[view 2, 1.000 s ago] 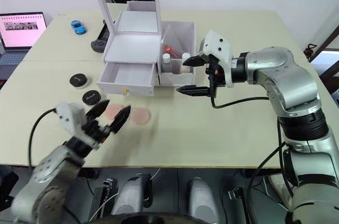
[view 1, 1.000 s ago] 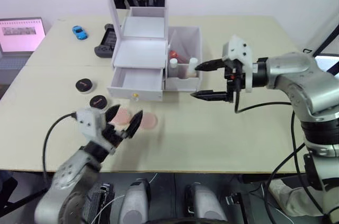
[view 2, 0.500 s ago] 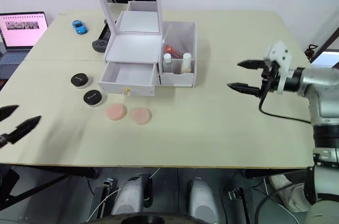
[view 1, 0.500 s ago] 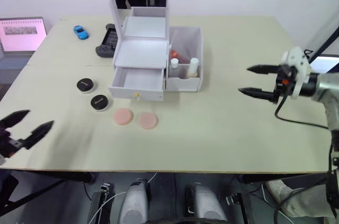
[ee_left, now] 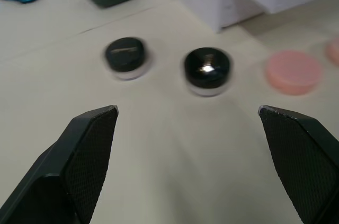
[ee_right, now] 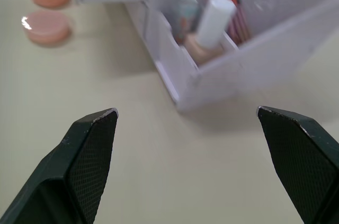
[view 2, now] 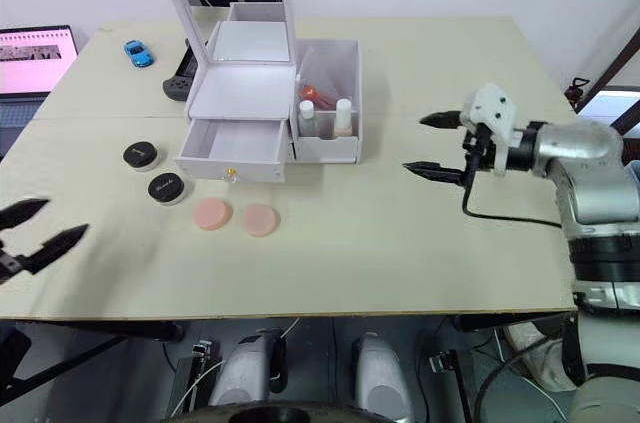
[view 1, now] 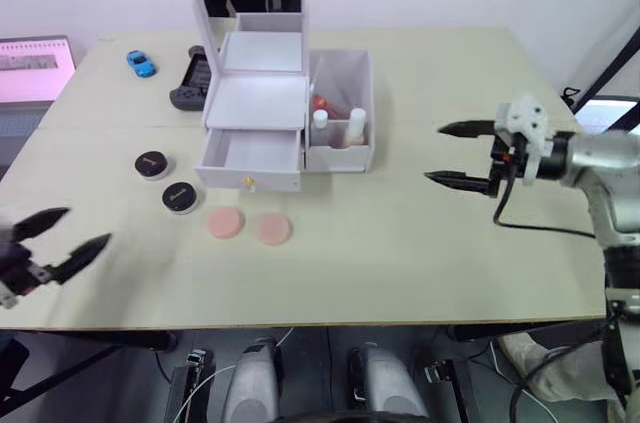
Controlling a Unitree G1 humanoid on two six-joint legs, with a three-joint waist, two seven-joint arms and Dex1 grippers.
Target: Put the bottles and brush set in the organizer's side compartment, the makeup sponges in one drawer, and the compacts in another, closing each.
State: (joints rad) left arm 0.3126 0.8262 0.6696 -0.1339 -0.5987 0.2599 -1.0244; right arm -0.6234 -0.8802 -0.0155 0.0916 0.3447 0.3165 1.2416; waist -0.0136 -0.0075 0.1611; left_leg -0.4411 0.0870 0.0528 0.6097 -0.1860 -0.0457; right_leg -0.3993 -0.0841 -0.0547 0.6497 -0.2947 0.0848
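1. While both jaws gape empty, left gripper [view 1: 55,243] hangs at the table's [view 1: 400,243] near-left edge, right gripper [view 1: 455,154] right of the organizer [view 1: 255,113].
2. Bottles [view 1: 355,125] stand in side compartment [view 1: 345,108].
3. Flat pink makeup sponges [view 1: 248,226] and glossy black compacts [view 1: 165,181] lie before the open lower drawer [view 1: 250,158].

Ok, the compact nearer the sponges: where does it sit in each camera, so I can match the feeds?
Left eye view: the nearer compact, left of the open drawer.
Right eye view: same compact, left of the pink sponges.
Left wrist view: centre, with a glint on its lid.
Right wrist view: not in it.
Shared landmark: the pink sponges.
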